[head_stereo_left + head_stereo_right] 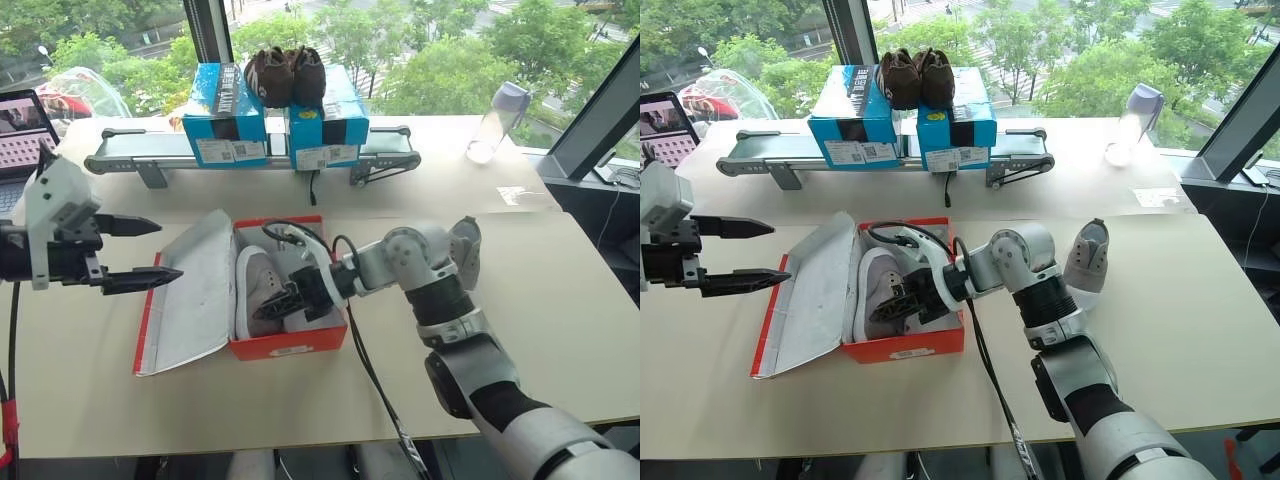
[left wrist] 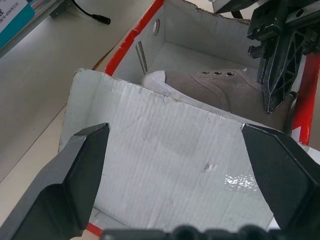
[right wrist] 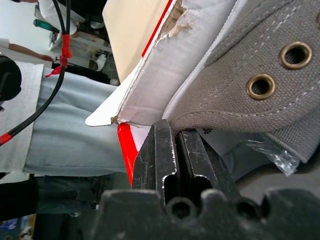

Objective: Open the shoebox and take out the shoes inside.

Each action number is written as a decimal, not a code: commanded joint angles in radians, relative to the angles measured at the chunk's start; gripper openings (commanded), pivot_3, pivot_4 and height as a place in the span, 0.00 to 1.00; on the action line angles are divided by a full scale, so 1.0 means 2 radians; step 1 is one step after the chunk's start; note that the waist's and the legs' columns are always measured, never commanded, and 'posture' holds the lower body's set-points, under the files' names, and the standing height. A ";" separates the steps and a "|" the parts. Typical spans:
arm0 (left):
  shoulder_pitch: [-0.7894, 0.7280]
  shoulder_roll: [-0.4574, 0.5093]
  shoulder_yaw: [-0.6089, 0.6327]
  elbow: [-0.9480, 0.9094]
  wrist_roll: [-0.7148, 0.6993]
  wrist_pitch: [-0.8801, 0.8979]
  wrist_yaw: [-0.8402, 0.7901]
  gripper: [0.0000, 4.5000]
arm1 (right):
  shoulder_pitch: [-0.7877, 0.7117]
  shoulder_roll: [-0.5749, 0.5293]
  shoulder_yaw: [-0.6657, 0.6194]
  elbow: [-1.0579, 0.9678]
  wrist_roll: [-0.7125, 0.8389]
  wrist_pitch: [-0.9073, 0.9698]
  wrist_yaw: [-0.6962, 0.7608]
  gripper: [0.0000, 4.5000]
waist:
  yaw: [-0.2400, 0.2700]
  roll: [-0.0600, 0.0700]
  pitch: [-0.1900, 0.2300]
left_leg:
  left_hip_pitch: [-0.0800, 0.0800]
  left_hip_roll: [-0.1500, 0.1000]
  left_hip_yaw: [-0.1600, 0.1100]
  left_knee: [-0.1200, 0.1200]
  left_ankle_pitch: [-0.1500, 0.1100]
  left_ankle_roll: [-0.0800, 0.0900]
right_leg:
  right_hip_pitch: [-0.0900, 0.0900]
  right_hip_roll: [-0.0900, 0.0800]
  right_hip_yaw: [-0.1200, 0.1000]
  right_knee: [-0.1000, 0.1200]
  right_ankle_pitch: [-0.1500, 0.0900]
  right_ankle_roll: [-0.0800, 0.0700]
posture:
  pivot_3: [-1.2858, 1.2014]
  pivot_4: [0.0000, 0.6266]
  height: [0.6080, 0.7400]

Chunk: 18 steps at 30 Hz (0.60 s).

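The shoebox (image 1: 290,345) lies open mid-table, 1 shoe (image 1: 1086,255) already out to its right. The right gripper (image 1: 283,301), clenched, pinches the second shoe (image 1: 258,285) inside; next, lift it clear. The left gripper (image 1: 138,252) waits released.

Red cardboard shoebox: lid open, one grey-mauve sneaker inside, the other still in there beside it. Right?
Not quite. The red cardboard shoebox is open with one grey-mauve sneaker inside, but the other sneaker already lies out on the table, beyond the right arm, per the right eye view.
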 commanded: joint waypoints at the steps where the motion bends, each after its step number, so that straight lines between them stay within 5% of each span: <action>1: -0.019 0.001 -0.008 0.005 0.001 -0.015 -0.001 1.00 | -0.043 -0.006 -0.043 -0.048 0.022 0.000 0.005 0.00 | 0.000 0.000 0.000 | 0.000 0.000 0.000 0.000 0.000 0.000 | 0.000 0.000 0.000 0.000 0.000 0.000 | 0.52 0.24 1.00; 12: -0.074 -0.010 -0.063 0.037 0.010 -0.038 -0.006 1.00 | -0.142 -0.068 -0.172 -0.054 0.059 0.011 0.011 0.00 | 0.004 0.000 0.000 | 0.000 0.000 0.000 0.000 0.000 0.000 | 0.000 0.000 0.000 0.000 0.000 0.000 | 0.52 0.24 1.00; 18: -0.114 -0.025 -0.103 0.059 0.022 -0.052 -0.016 1.00 | -0.143 -0.230 -0.118 -0.051 -0.003 -0.077 0.058 0.00 | 0.010 0.000 0.000 | -0.001 0.000 0.000 0.000 0.000 0.000 | 0.000 0.000 0.000 -0.001 0.000 0.000 | 0.52 0.24 1.00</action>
